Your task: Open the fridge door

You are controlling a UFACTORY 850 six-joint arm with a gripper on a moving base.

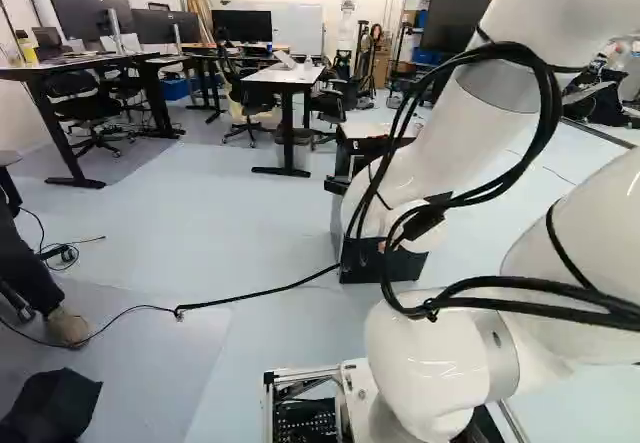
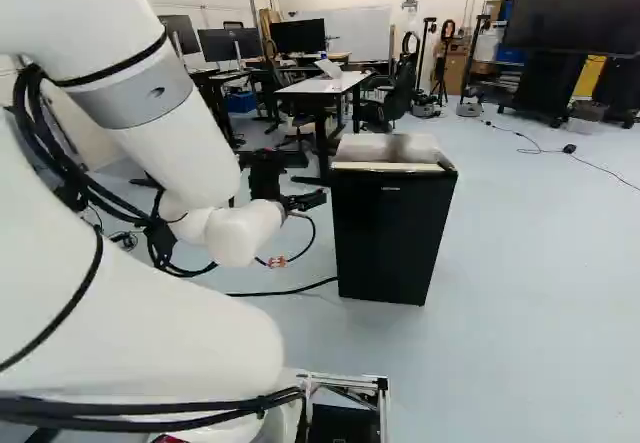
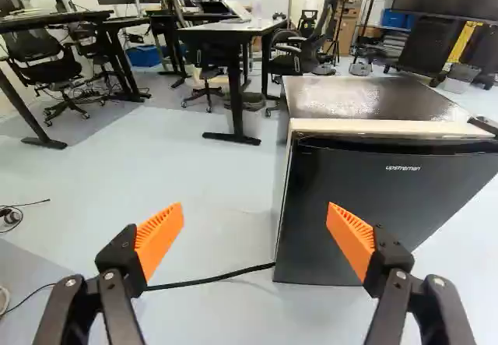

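Observation:
In the right base view my gripper (image 2: pixel 304 201) is at the left side of the small black fridge (image 2: pixel 388 233), near its top. The wrist view shows the gripper (image 3: pixel 255 224) open, its orange pads wide apart and nothing held between them. Ahead of the gripper and toward one finger stands the fridge (image 3: pixel 381 205), upright, its dark front door looking closed under a pale top edge. One finger overlaps the door in that view; I cannot tell if it touches. My arm hides much of the fridge (image 1: pixel 358 263) in the left base view.
A black cable (image 3: pixel 210 279) runs along the floor to the fridge's foot. Behind the fridge stand a white-topped desk (image 2: pixel 325 85) and office chairs. At the left of the left base view a person's leg and shoe (image 1: pixel 66 327) show beside a dark object (image 1: pixel 52 403).

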